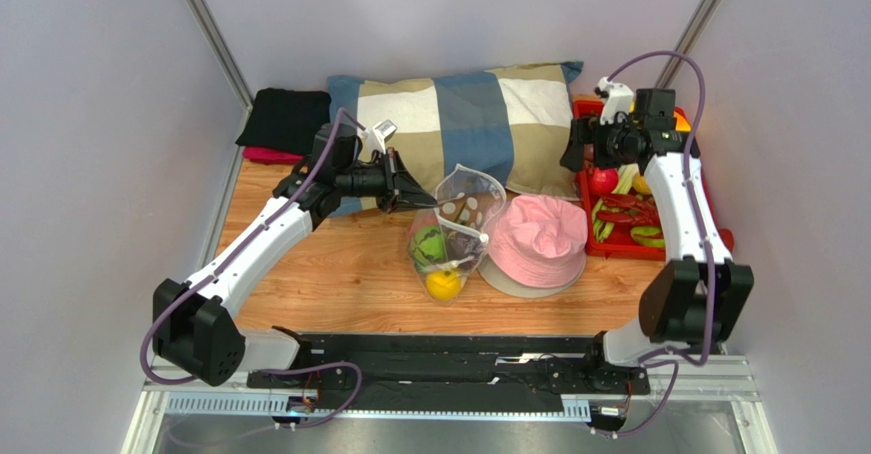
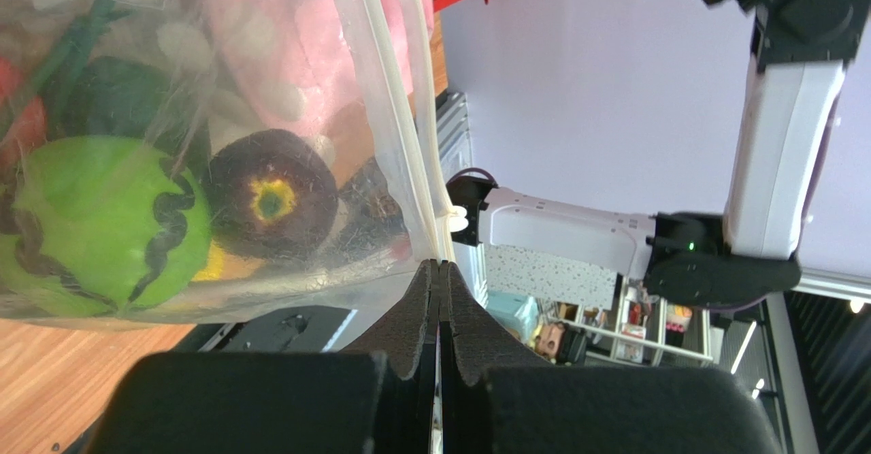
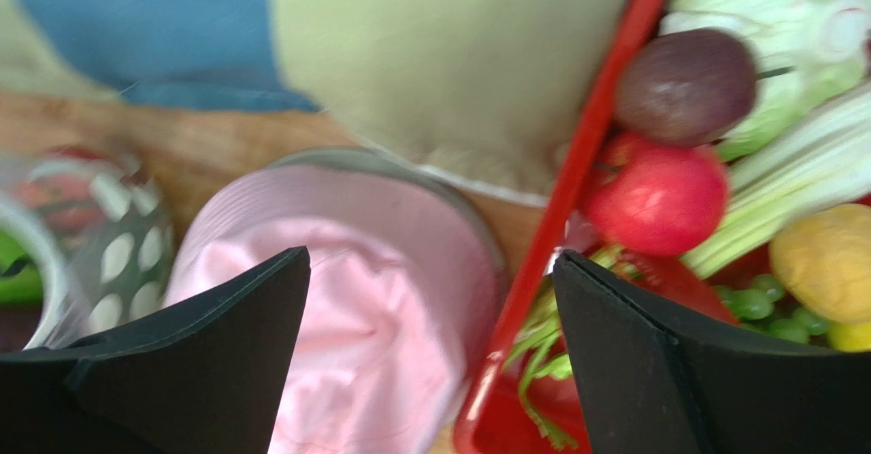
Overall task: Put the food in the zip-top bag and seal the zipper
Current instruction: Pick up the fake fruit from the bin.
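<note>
The clear dotted zip-top bag (image 1: 457,227) stands on the table with its mouth open upward. My left gripper (image 1: 433,202) is shut on its rim. In the left wrist view the fingertips (image 2: 440,266) pinch the pale zipper (image 2: 407,117) at one end. Inside the bag lie a green fruit (image 2: 97,219), a dark purple fruit (image 2: 271,201) and a yellow fruit (image 1: 443,285). My right gripper (image 3: 429,260) is open and empty, hanging over the left rim of the red tray (image 3: 572,178). In the tray are a red fruit (image 3: 654,197), a purple one (image 3: 685,84) and a spring onion (image 3: 777,204).
A pink hat (image 1: 537,240) lies between the bag and the red tray (image 1: 585,191). A checked pillow (image 1: 460,117) and folded black cloth (image 1: 286,117) sit along the back. Grey walls close in both sides.
</note>
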Robot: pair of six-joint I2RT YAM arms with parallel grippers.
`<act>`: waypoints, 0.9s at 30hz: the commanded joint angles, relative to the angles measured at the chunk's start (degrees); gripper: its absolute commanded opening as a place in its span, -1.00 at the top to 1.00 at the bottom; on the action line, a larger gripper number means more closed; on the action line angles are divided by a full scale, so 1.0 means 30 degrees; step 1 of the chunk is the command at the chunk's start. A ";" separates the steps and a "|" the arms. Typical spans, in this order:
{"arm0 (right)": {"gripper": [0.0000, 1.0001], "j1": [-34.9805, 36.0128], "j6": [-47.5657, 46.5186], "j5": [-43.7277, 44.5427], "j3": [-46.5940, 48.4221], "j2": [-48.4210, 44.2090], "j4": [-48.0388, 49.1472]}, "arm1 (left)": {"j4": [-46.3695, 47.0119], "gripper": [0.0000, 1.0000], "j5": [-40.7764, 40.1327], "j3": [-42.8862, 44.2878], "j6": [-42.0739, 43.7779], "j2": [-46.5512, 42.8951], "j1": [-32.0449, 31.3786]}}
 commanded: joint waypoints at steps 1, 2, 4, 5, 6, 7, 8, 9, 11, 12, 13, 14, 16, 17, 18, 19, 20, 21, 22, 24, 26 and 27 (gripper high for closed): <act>-0.89 -0.1071 -0.0215 0.1556 0.2808 0.2615 0.0041 | 0.0339 1.00 0.0599 0.1060 0.0597 -0.0076 -0.0085; -0.90 -0.1131 -0.0098 0.1941 0.3422 0.3055 0.0099 | 0.0310 1.00 0.0541 0.1031 0.0685 -0.0076 -0.0085; -0.91 -0.1248 0.0370 0.3168 0.3983 0.4286 0.0477 | 0.0222 1.00 0.0540 0.1002 0.0715 -0.0077 -0.0085; -0.92 -0.1248 0.0488 0.3669 0.4130 0.4696 0.0625 | 0.0221 1.00 0.0540 0.0973 0.0773 -0.0047 -0.0085; -0.95 -0.1248 0.0605 0.4022 0.4508 0.5309 0.0772 | 0.0279 1.00 0.0569 0.0943 0.0745 -0.0047 -0.0085; -0.95 -0.1248 0.0635 0.4692 0.4744 0.5663 0.0918 | 0.0280 1.00 0.0540 0.0914 0.0745 -0.0047 -0.0085; -0.95 -0.1248 0.0664 0.4989 0.5008 0.5986 0.0949 | 0.0280 1.00 0.0540 0.0943 0.0745 -0.0018 -0.0085; -0.96 -0.1248 0.0665 0.5282 0.5358 0.6279 0.1036 | 0.0280 1.00 0.0540 0.0914 0.0716 0.0011 -0.0085; -0.96 -0.1248 0.0811 0.6249 0.5799 0.7129 0.1125 | 0.0280 1.00 0.0540 0.0943 0.0745 0.0070 -0.0085; -0.98 -0.1248 0.0840 0.6542 0.5946 0.7451 0.1183 | 0.0280 1.00 0.0540 0.0972 0.0745 0.0070 -0.0085; -0.98 -0.1219 0.0927 0.7038 0.6325 0.7889 0.1212 | 0.0280 1.00 0.0540 0.1001 0.0745 0.0099 -0.0085; -0.98 -0.1248 0.0986 0.7246 0.6474 0.8155 0.1271 | 0.0251 1.00 0.0569 0.1002 0.0774 0.0128 -0.0085; -0.99 -0.1248 0.1046 0.7569 0.6883 0.8681 0.1475 | 0.0280 1.00 0.0511 0.1031 0.0832 0.0158 -0.0085; -1.00 -0.1248 0.1075 0.7628 0.6972 0.8801 0.1563 | 0.0280 1.00 0.0511 0.1031 0.0832 0.0187 -0.0085; -1.00 -0.1248 0.1104 0.7571 0.7060 0.8947 0.1680 | 0.0280 1.00 0.0540 0.1031 0.0832 0.0216 -0.0085; -1.00 -0.1248 0.1104 0.7512 0.7351 0.9325 0.1740 | 0.0280 1.00 0.0511 0.1031 0.0803 0.0246 -0.0085; -1.00 -0.1248 0.1162 0.7454 0.7470 0.9503 0.1740 | 0.0309 1.00 0.0482 0.1031 0.0803 0.0246 -0.0056; -1.00 -0.1248 0.1250 0.7308 0.7587 0.9679 0.1711 | 0.0309 1.00 0.0539 0.1089 0.0803 0.0304 -0.0055; -1.00 -0.1248 0.1338 0.7220 0.7762 0.9826 0.1624 | 0.0309 1.00 0.0540 0.1090 0.0803 0.0305 -0.0055; -0.98 -0.1248 0.1660 0.6754 0.7881 1.0149 0.1536 | 0.0309 1.00 0.0540 0.1177 0.0832 0.0334 -0.0026; -0.96 -0.1248 0.1952 0.6546 0.7911 1.0382 0.1447 | 0.0309 1.00 0.0540 0.1177 0.0832 0.0392 0.0003; -0.96 -0.1248 0.2041 0.6400 0.7911 1.0442 0.1418 | 0.0309 1.00 0.0569 0.1177 0.0774 0.0421 0.0032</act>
